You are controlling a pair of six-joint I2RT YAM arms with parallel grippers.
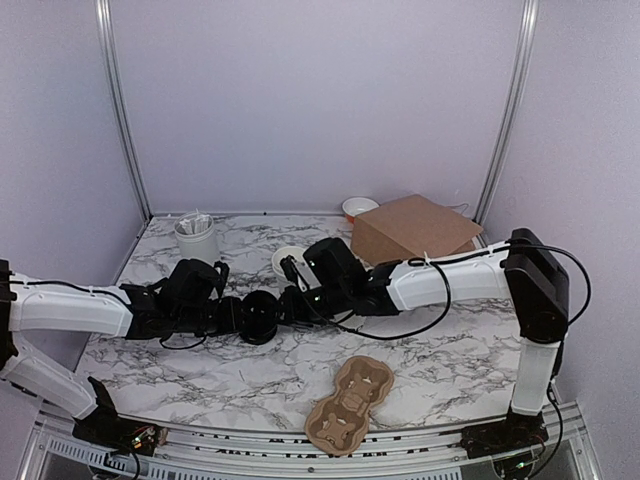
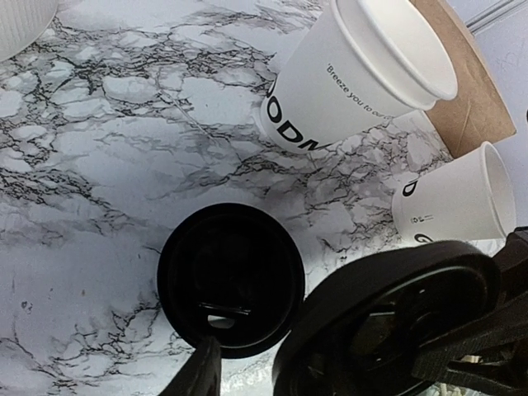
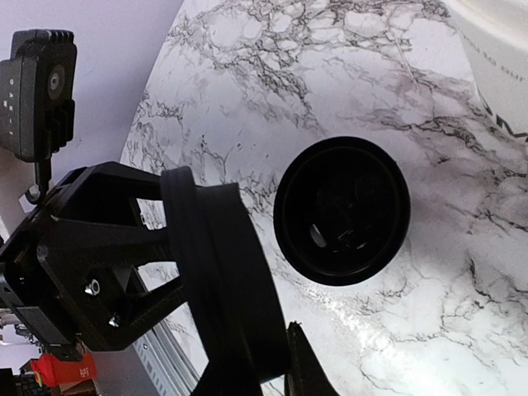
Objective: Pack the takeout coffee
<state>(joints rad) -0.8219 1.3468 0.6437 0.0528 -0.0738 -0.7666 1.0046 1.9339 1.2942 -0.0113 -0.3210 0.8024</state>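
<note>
Two open white paper cups with black lettering stand on the marble table, one (image 2: 355,74) further back and one (image 2: 454,198) at the right edge of the left wrist view. One round black lid (image 2: 231,289) (image 3: 342,210) lies flat on the table. A second black lid (image 2: 388,322) (image 3: 223,280) hangs on edge between both grippers at mid-table. My right gripper (image 3: 247,359) (image 1: 292,304) is shut on it, one finger (image 3: 304,367) pressed against its rim. My left gripper (image 2: 272,367) (image 1: 243,314) is open; its visible finger (image 2: 200,371) stands clear of the lid.
A white canister of sticks (image 1: 196,238) stands at the back left. A small white bowl (image 1: 359,207) and a brown box (image 1: 415,232) sit at the back right. A cardboard cup carrier (image 1: 350,403) lies near the front edge. A cup's rim (image 1: 288,262) shows behind the right arm.
</note>
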